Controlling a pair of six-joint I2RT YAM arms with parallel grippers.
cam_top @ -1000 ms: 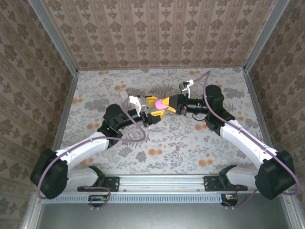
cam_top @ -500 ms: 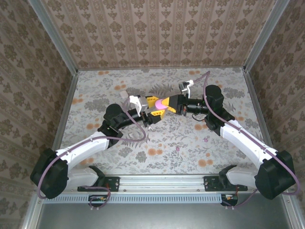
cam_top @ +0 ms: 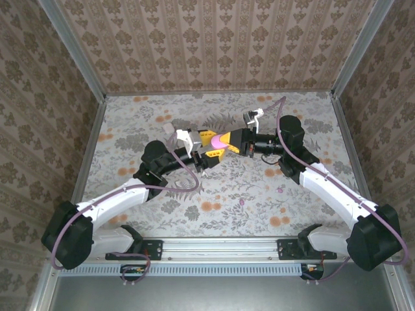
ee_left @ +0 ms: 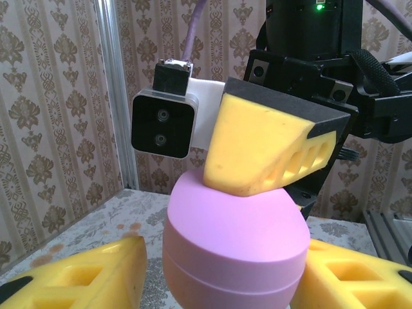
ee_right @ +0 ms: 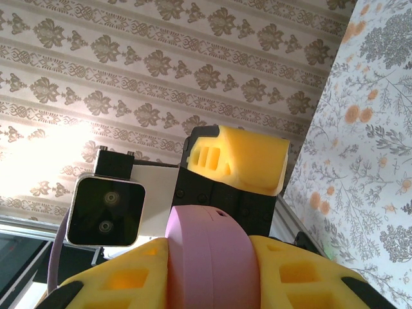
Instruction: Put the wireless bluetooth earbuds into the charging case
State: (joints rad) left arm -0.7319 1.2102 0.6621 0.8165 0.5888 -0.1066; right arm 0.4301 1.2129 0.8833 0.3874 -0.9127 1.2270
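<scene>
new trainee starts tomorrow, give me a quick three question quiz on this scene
1. True or false: only the left claw grips the pink case.
2. The claw fingers are padded in: A yellow, B blue, C green.
3. Is the case's lid open or closed?
Key: 1 false, only the right claw grips it; 2 A; 3 closed.

Closed pink oval charging case (cam_top: 220, 138) at centre; two tiny pink earbuds (cam_top: 280, 190) loose nearer, rightward.
</scene>
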